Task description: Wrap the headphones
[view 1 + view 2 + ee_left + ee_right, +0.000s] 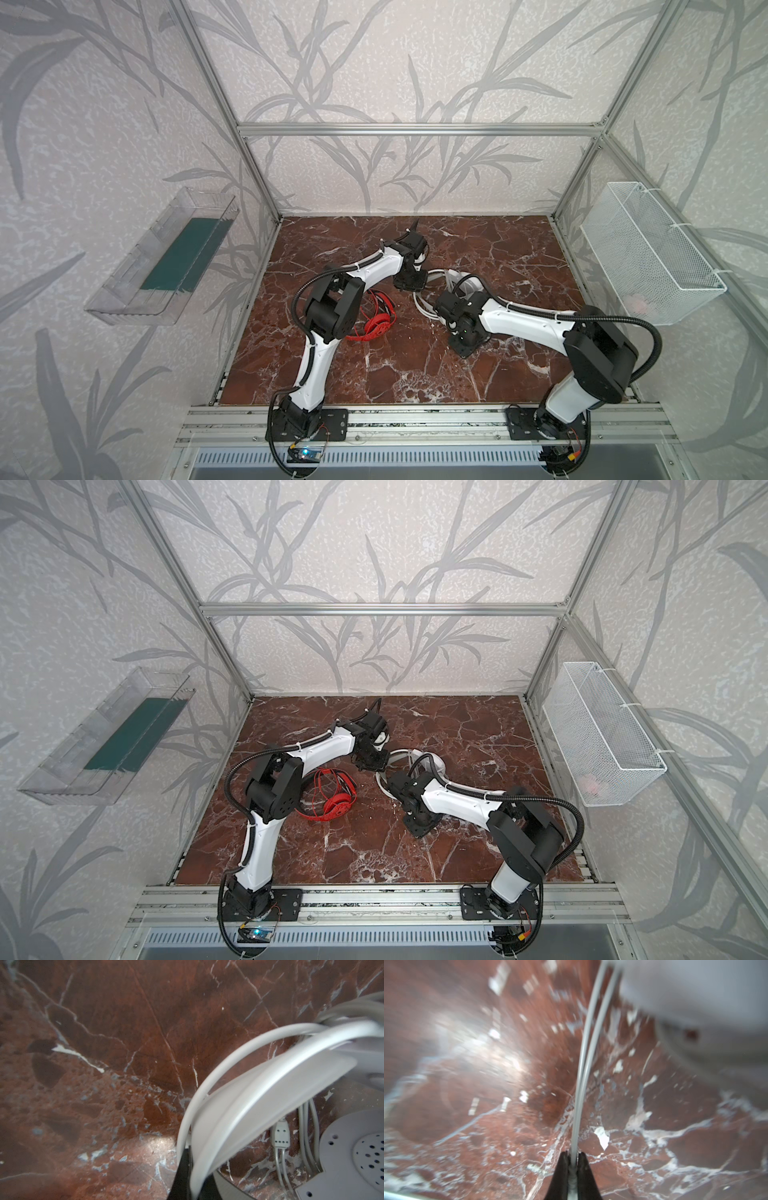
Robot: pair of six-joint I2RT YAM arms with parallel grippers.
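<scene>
The white headphones (467, 281) (434, 763) lie mid-table, partly hidden by both arms. My left gripper (411, 286) (192, 1159) is shut beside their white headband (270, 1088), with a loop of white cable (207, 1076) running alongside it. A perforated ear cup (353, 1147) rests on the marble just beyond. My right gripper (436, 308) (573, 1155) is shut on the thin grey-white cable (583, 1064), which runs up to the blurred white ear cup (695, 991). The red headphones (378, 324) (336, 802) lie with their coiled red cable by the left arm's elbow.
A clear plastic bin (166, 266) with a green liner hangs on the left wall. A white wire basket (648, 257) hangs on the right wall. Aluminium frame posts edge the red marble table (374, 374).
</scene>
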